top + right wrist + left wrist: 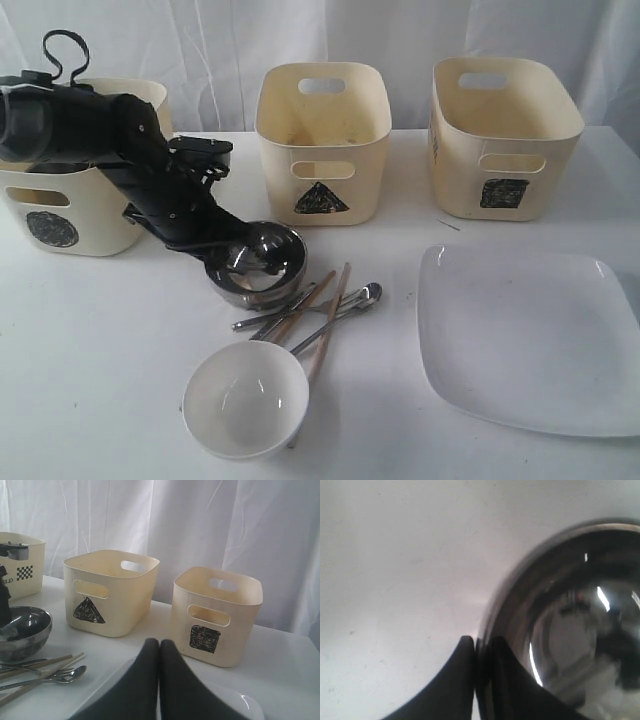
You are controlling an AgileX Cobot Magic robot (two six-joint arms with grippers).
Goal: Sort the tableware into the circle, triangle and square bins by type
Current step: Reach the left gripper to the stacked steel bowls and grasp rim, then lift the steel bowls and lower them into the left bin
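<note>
Clamping steel bowl (280,252), L gripper (480,643) half-hidden

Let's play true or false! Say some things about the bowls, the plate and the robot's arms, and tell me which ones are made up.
1. The left gripper has its jaws closed on the rim of the steel bowl. True.
2. The white bowl sits in a bin. False: it stands on the table.
3. The square plate lies on the table. True.
4. The right gripper holds the spoon. False: its jaws are shut on nothing, and the spoon lies on the table.
</note>
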